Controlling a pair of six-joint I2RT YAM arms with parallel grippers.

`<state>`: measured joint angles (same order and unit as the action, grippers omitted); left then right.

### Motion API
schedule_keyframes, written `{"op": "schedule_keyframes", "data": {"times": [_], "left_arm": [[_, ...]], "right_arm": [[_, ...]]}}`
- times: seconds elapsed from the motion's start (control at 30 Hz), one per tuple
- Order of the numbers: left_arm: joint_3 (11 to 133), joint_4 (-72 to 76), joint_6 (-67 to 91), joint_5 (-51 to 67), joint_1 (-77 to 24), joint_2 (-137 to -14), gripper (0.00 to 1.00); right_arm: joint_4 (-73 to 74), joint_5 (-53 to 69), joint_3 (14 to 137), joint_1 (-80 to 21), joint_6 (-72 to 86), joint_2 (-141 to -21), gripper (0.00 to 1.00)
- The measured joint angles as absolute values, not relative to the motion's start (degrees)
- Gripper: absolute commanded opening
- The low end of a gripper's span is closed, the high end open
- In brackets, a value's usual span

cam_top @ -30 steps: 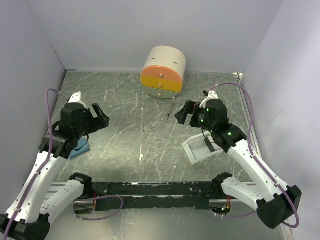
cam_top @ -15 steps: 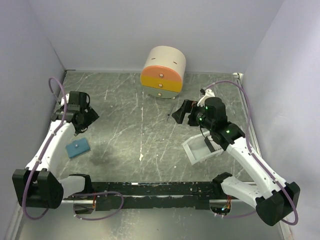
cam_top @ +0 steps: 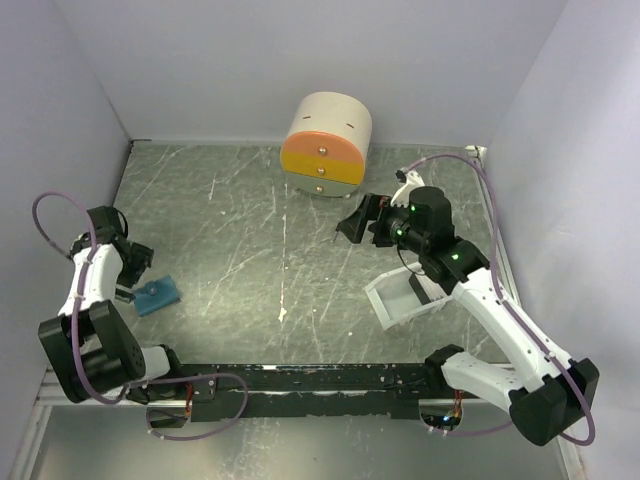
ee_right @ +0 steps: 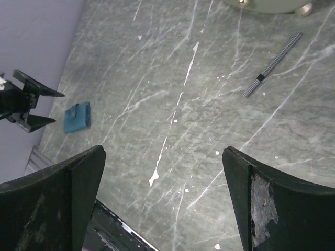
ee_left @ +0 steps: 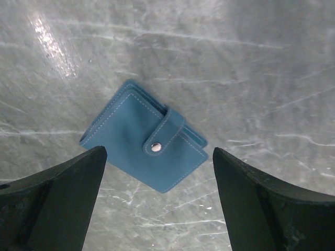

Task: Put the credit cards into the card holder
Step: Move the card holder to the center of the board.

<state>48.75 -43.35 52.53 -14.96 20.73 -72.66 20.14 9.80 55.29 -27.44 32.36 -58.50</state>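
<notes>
The card holder (cam_top: 157, 295) is a light-blue wallet, folded shut with a snap tab, lying flat at the table's left. It fills the middle of the left wrist view (ee_left: 141, 141) and shows small in the right wrist view (ee_right: 77, 117). My left gripper (cam_top: 133, 262) hovers just left of and above it, open and empty (ee_left: 158, 157). My right gripper (cam_top: 358, 222) is open and empty over the table's middle right (ee_right: 163, 154). No credit cards show clearly; a dark flat piece (cam_top: 418, 290) lies in the white tray, and I cannot tell what it is.
A round cream drawer box (cam_top: 325, 145) with orange and yellow fronts stands at the back. A thin dark pen (ee_right: 273, 65) lies in front of it. The shallow white tray (cam_top: 392, 308) sits under my right forearm. Purple walls close in left, back and right.
My left arm has moved left and down toward the wallet, and its gripper now points down at it. My right gripper has edged slightly left and away. Both stay open.
</notes>
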Motion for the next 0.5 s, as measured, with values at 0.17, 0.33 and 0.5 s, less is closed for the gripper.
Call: {"op": "schedule_keyframes", "data": {"times": [0.17,0.33,0.5], "left_arm": [[46.2,-42.3,53.6,-11.9,22.8,-76.7,0.95],[43.7,-39.9,54.5,-10.9,22.9,-77.8,0.98],[41.5,-35.5,49.8,-6.6,23.2,-79.1,0.96]], "right_arm": [[20.2,11.2,55.4,-27.4,32.8,-60.4,0.95],[21.0,11.1,57.6,-27.4,33.2,-60.9,0.94],[21.1,11.0,58.1,-27.4,33.5,-60.2,0.94]]}}
